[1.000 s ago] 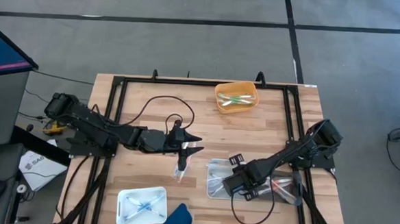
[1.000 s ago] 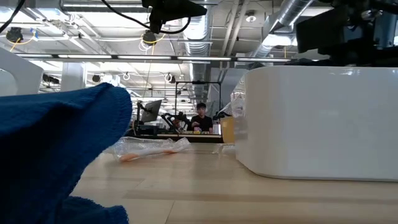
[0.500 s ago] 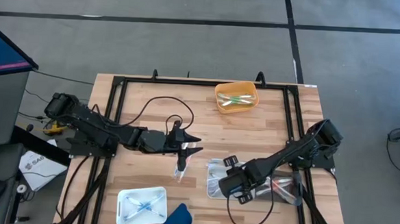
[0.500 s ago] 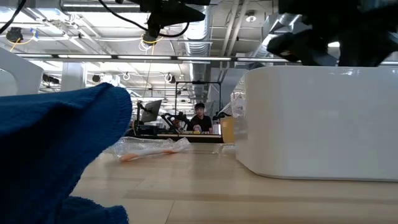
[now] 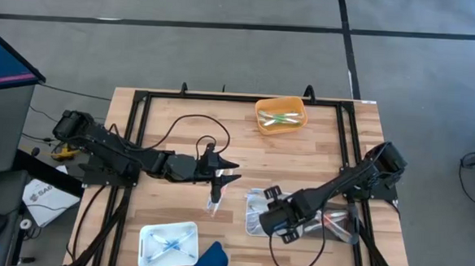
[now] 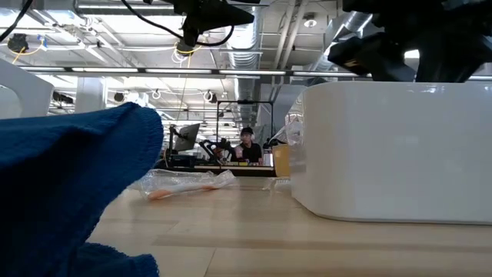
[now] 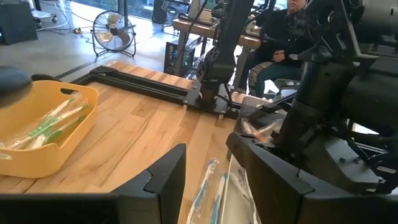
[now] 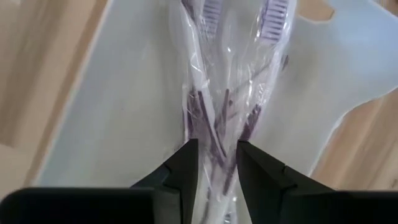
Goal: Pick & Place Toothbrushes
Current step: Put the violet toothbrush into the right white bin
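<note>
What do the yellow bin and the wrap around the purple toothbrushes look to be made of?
Yellow bin: likely moulded plastic, smooth, rounded rim, slight sheen. Wrap on the purple toothbrushes: thin clear film, probably plastic, creased and glinting, brushes visible through it.

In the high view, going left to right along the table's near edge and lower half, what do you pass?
White tray of blue toothbrushes → blue cloth → wrapped toothbrush lying on the wood below the left gripper → right gripper over the clear tray.
</note>
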